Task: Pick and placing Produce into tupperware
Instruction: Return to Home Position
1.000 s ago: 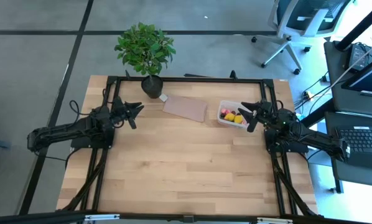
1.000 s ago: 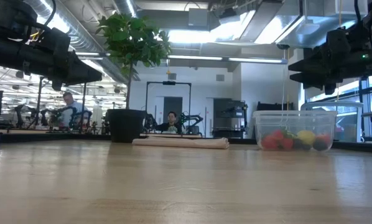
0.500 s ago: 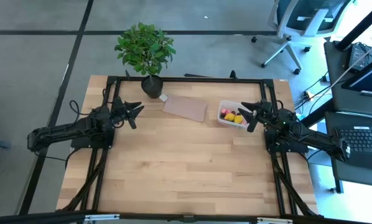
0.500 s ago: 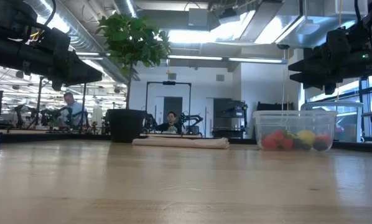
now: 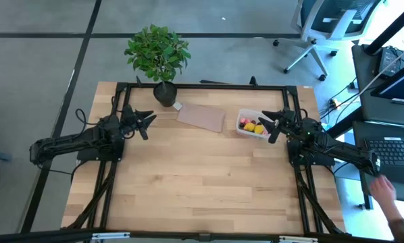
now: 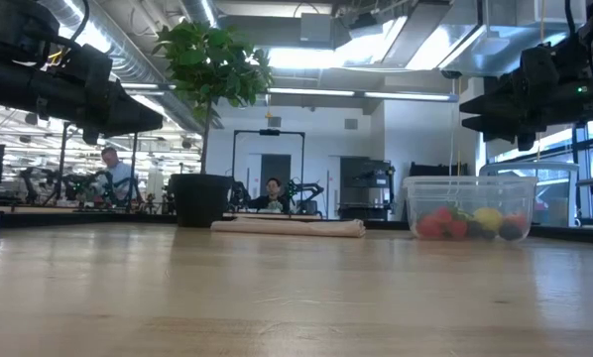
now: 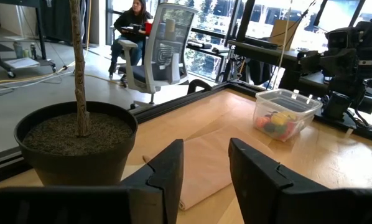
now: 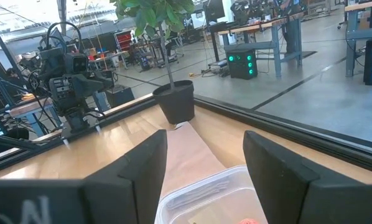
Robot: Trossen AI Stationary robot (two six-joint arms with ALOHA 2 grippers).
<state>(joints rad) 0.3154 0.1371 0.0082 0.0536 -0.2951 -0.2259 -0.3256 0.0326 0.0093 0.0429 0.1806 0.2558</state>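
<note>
Parked: right gripper (image 5: 272,125) spread, empty; tupperware (image 5: 250,113) sits just ahead, and I hold still; left gripper (image 5: 146,121) spread.

- Floor: grey polished concrete (image 5: 40,40), crossed by dark lines.
- Table: pale wooden-plank top (image 5: 188,182), set in a black metal frame.
- Seating: white-backed swivel office chair (image 5: 315,27), which stood beyond the far right corner.
- Ceiling: long fluorescent strip lights (image 6: 326,93) and silver ducting (image 6: 128,55) ran overhead.
- Hall: workbenches with equipment (image 8: 279,25) lined it.
</note>
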